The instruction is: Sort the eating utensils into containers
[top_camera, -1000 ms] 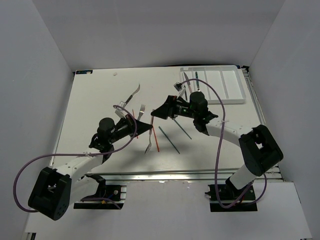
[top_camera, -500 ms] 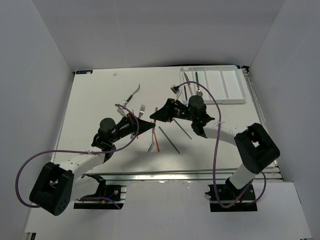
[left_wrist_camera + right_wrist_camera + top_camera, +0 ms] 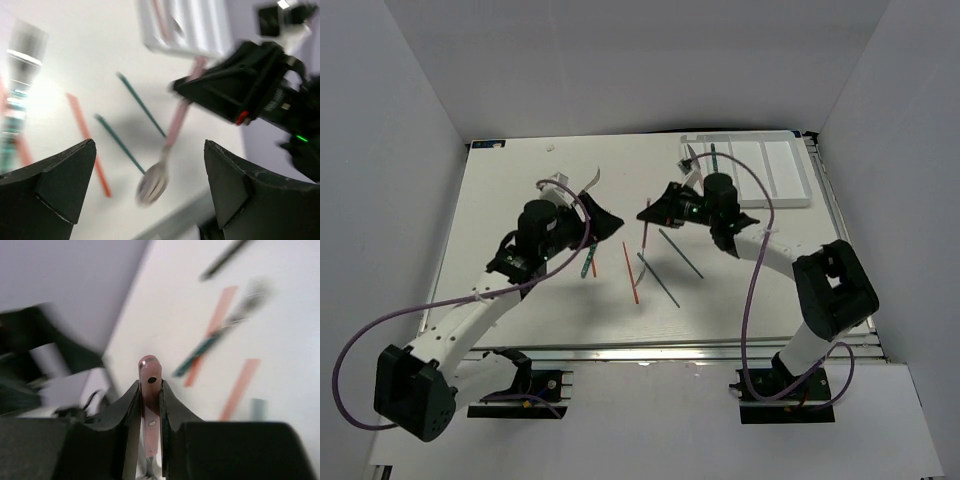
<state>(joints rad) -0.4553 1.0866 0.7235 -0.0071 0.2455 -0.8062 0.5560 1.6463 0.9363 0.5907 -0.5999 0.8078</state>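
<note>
Fingers on the left gripper (image 3: 608,218) are standing wide apart with nothing between them, hovering over the middle-left of the table (image 3: 510,190), so that arm is carrying nothing. Just beyond its wrist a silver-headed piece (image 3: 592,180) is lying loose. Nearer than the gripper and a little to its right, two red chopsticks (image 3: 631,272) are lying on the table, both running roughly near-to-far. Next to the right, two teal-grey chopsticks (image 3: 662,283) are lying slantwise, parallel but apart. Over them the right gripper (image 3: 646,213) is pinching the end of a pink-handled utensil (image 3: 176,122). Its fingers are pressing in on the handle, and the piece is hanging clear of the table with its head lowest. That head is too blurred for me to call it fork or spoon. The two grippers are pointing at each other, near but not touching. Farther right, at the far right corner, the white tray (image 3: 785,165) is sitting with its compartments running near-to-far. A few pieces are lying in the leftmost ones, and the right-hand ones are looking bare. So the tray is lying to the right of and beyond the held piece, and the right arm is plainly the nearer one. I would judge that the utensil needs swinging round until its long axis is lying along a compartment before it goes down.
</note>
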